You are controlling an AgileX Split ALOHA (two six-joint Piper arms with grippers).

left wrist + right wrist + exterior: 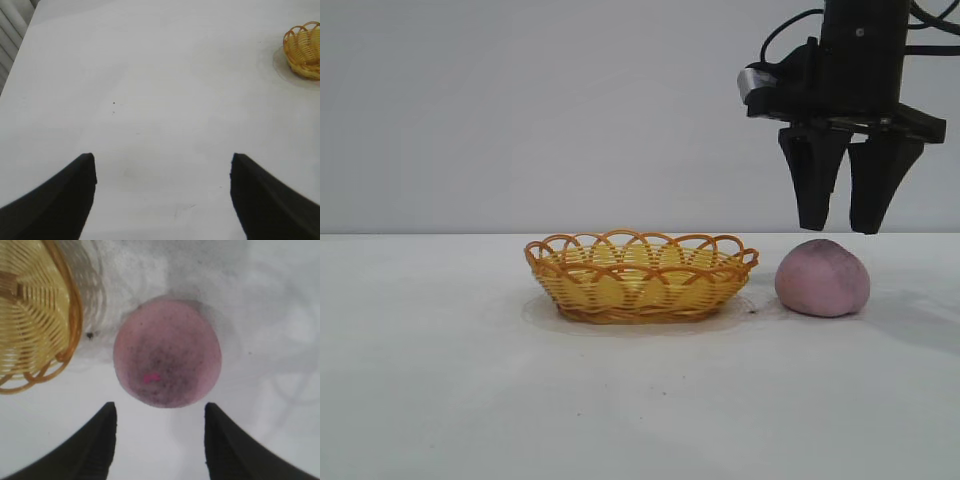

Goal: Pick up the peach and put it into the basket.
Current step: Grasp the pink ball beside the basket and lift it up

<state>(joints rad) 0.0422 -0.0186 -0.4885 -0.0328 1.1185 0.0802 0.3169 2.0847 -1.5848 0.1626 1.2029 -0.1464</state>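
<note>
Peach (822, 278) on the bench (440, 400), just right of the basket (640, 278), apart from it by a narrow gap. Right end effector (842, 228) directly above the fruit, fingers spread a little, nothing held, tips just clear of the dome. Left end effector (162, 172) far off over bare bench, wide open, empty, idle.

Risks, as judged: too narrow a spread for the rounded top, so fingertips landing on the crown and pushing the fruit sideways into the basket rim; matte dome slipping from a high, shallow grip.

Exterior view: height of the fingers over the fruit. Right wrist view: peach (166, 353) ahead of the finger gap, plus a small pink mark on its skin.
</note>
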